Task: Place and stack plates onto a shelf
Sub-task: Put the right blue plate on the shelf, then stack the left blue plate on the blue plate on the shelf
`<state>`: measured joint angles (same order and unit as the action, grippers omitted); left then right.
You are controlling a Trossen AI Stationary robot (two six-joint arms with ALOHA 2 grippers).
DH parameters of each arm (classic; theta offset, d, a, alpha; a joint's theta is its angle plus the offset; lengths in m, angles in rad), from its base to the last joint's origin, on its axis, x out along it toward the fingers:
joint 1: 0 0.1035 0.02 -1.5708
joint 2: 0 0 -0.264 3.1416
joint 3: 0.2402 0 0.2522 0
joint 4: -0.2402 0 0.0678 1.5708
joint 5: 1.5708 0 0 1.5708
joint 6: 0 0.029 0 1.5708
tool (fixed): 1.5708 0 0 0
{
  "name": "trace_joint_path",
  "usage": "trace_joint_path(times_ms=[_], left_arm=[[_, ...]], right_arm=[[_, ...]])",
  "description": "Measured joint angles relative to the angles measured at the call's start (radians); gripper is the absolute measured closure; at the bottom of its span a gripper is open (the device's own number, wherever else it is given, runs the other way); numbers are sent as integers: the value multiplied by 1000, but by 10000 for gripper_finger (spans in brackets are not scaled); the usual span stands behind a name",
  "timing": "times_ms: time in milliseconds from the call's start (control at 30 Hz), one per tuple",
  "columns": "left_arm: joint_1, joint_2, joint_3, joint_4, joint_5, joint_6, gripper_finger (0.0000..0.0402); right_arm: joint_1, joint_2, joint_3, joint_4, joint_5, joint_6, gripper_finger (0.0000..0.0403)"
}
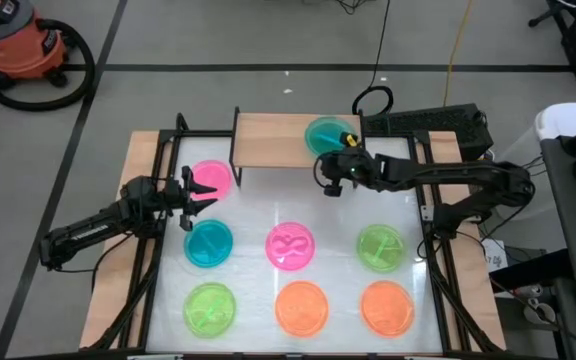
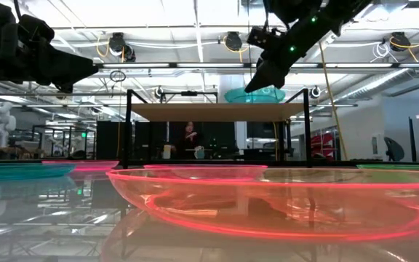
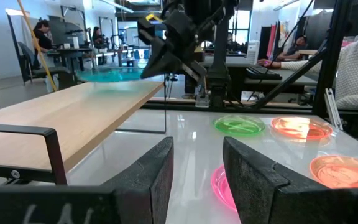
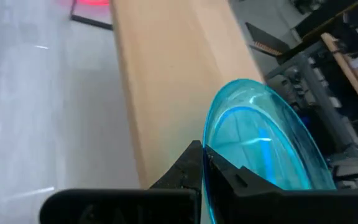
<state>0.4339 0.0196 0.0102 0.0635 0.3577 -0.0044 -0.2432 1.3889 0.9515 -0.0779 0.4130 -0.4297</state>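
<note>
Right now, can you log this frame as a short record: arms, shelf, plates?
right gripper: fingers shut on the teal plate, at the shelf's right end
left gripper: fingers open, empty, beside pink plate
shelf: carries only the teal plate
plates on table: seven; two pink, one teal, two green, two orange
</note>
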Motion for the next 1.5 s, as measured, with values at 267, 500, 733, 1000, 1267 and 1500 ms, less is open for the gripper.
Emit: trace_joint_path(times_ms=[267,500,733,1000,1267,1500], left_arm=[[0,0,0,0,0,0,256],[0,0,0,0,0,0,256],[0,0,0,0,0,0,256],[0,0,0,0,0,0,256],[0,0,0,0,0,0,256],[0,0,0,110,0,29,256]], right_arm=[[-13,33,0,-1,3,16,403],[-25,33,0,-1,3,25,391],[-14,25,0,-2,3,25,324],[30,-90,0,-9,5,73,278],[160,-280,0,-84,1,157,279],[301,-388,-61,-65,0,210,279]])
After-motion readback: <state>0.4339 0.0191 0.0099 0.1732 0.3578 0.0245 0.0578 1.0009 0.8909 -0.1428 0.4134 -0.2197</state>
